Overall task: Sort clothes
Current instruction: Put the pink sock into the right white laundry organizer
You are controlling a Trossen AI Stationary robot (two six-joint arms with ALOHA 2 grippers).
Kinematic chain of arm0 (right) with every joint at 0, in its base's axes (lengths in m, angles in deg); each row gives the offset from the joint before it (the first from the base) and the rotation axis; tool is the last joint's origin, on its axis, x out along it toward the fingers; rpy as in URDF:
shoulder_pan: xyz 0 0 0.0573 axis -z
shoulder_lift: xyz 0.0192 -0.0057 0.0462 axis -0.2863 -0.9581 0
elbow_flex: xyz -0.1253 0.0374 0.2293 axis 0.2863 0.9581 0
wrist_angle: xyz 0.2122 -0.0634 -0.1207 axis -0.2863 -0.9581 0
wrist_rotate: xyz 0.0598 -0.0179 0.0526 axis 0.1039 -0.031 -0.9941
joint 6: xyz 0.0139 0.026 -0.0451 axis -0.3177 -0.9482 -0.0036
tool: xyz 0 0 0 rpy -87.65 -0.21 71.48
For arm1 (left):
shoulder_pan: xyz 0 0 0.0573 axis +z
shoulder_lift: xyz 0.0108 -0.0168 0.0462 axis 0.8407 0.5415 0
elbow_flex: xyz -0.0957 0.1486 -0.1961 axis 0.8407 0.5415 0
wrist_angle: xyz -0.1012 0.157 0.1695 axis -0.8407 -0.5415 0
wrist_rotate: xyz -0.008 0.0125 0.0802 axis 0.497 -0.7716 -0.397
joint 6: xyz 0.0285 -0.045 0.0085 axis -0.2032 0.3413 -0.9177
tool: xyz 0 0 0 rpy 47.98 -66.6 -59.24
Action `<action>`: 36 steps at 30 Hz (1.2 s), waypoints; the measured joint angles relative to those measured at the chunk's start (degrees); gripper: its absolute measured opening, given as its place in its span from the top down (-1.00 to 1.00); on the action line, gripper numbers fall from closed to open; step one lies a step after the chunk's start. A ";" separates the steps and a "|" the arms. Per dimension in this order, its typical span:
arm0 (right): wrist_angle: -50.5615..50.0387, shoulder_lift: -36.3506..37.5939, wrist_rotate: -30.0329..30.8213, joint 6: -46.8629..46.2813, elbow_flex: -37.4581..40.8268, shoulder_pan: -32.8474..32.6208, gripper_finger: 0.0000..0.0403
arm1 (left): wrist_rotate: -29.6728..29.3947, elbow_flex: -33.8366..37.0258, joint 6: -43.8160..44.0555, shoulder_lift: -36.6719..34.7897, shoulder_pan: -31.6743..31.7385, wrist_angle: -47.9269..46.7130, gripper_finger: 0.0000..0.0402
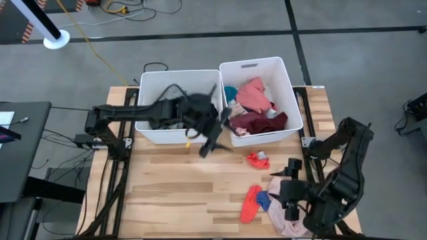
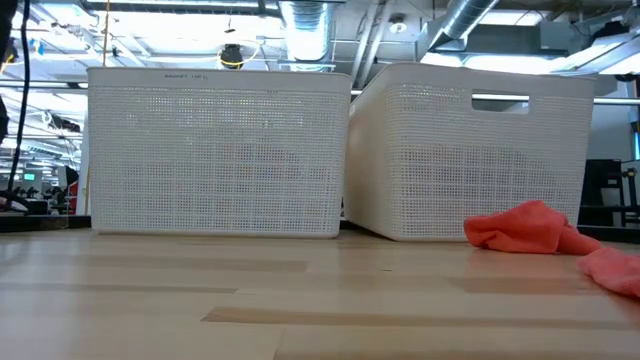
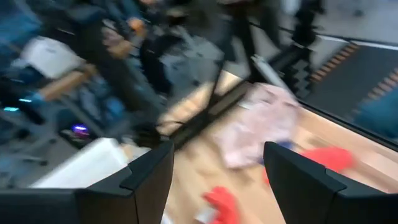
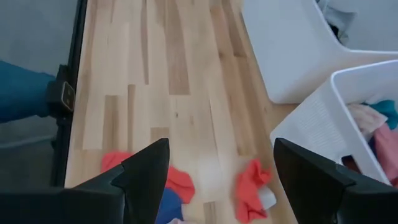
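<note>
While much of the sorting looks done, a few garments are not yet binned. Going left to right across the high view: the left bin (image 1: 148,131) has dark clothes (image 1: 175,117) inside it, mostly hidden under the left arm, so I cannot count them. The left gripper (image 1: 212,141) hangs over the table just in front of that bin's right corner, beside the gap between the bins; its wrist view shows the fingers (image 3: 144,180) spread apart with nothing between them.

The right bin (image 1: 295,107) holds the coloured clothes: a pink piece (image 1: 254,95), a maroon one (image 1: 259,121) and a bit of teal (image 1: 230,92) at its far left corner. So darks seem to go left and colours right.

What is left lies on the table (image 1: 173,193) on the right half: a small red garment (image 1: 257,159) just in front of the right bin, then nearer the front edge an orange-red one (image 1: 250,204) touching a blue one (image 1: 263,200), and a pale pink one (image 1: 285,219) partly under the right arm. The right gripper (image 1: 291,195) hovers over this last cluster, fingers (image 4: 146,174) wide apart and empty.

By my judgement about four pieces remain, all seemingly bound for the right bin.
</note>
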 joint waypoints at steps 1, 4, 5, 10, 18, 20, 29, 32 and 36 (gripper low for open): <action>-0.25 -0.59 0.00 -0.71 0.00 -0.24 -0.50 | -0.04 0.00 -0.40 0.08 -1.07 -1.60 -0.21; -1.25 -2.65 -0.07 -2.70 0.04 -1.06 -0.50 | -0.23 0.00 -2.09 0.11 -4.10 -6.14 -0.21; -1.55 -3.36 -0.07 -3.57 0.04 -1.28 -0.50 | -0.24 0.00 -2.55 0.08 -5.06 -7.37 -0.21; -4.08 -7.40 -0.20 -9.67 0.04 -2.59 -0.50 | -0.24 1.00 -2.87 0.21 -9.21 -9.49 -0.21; -5.52 -13.11 -0.25 -19.24 0.07 -4.95 -0.50 | -3.80 5.67 -2.84 0.21 -14.01 -7.82 -0.21; -5.54 -14.41 -0.26 -21.24 0.07 -5.39 -0.50 | -3.80 7.72 -2.11 0.21 -14.85 -5.63 -0.21; -5.12 -18.95 -0.74 -27.80 0.09 -5.90 -0.50 | -3.76 21.09 3.78 0.35 -18.01 13.18 -0.21; -4.91 -19.83 -1.73 -29.13 0.29 -5.84 -0.50 | -3.76 25.28 7.02 0.26 -18.43 20.52 -0.21; -4.44 -20.41 -1.86 -30.25 0.33 -5.84 -0.50 | -3.73 28.91 11.73 0.97 -18.64 26.26 -0.21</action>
